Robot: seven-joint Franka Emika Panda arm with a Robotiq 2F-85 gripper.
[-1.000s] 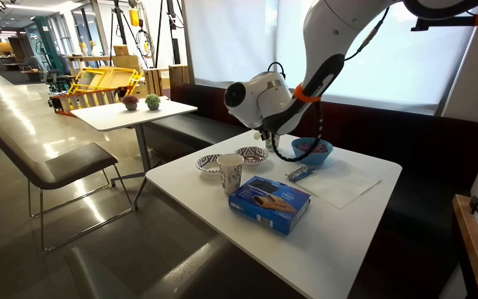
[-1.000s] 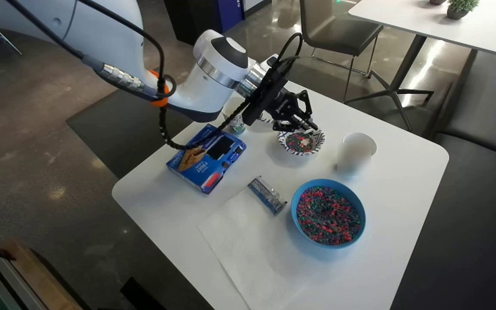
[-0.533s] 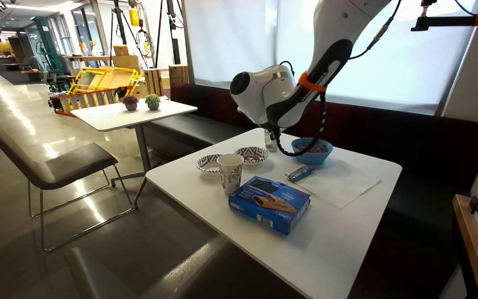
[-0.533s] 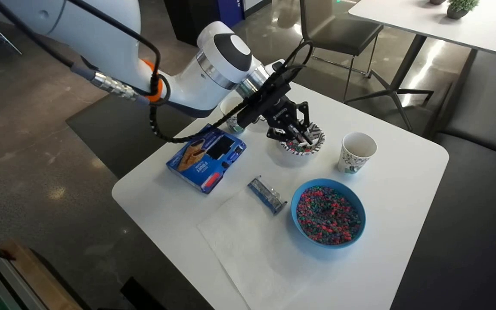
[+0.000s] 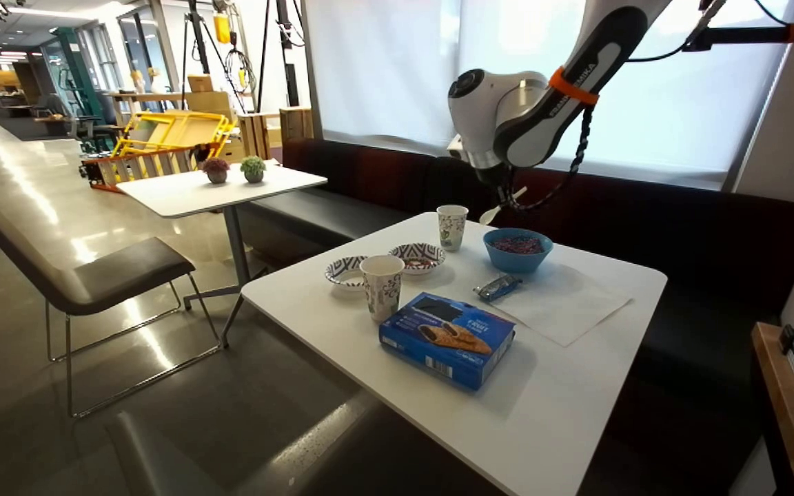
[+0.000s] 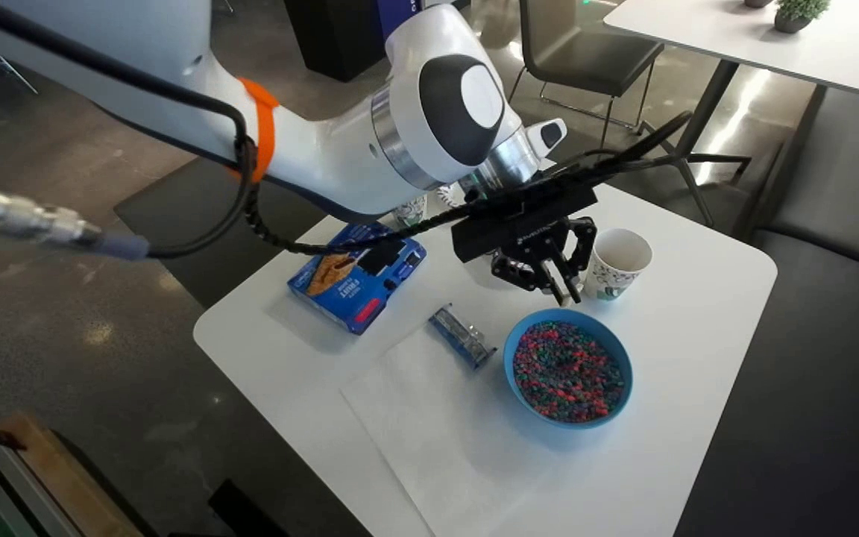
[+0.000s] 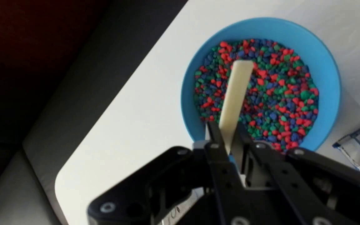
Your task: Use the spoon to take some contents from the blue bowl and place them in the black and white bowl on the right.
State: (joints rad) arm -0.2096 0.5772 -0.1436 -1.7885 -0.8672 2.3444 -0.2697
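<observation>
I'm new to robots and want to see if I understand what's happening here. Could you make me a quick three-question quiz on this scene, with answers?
1. True or false: the gripper holds the spoon clear of the blue bowl.
2. The bits in the blue bowl are: A) all green; B) red, green and blue; C) all white.
3. Which lies nearer the blue bowl, the box or the packet?

Key:
1. True
2. B
3. The packet

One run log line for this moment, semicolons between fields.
gripper: gripping spoon; spoon: slanted, above table; blue bowl: multicoloured bits; one black-and-white bowl: some bits
</observation>
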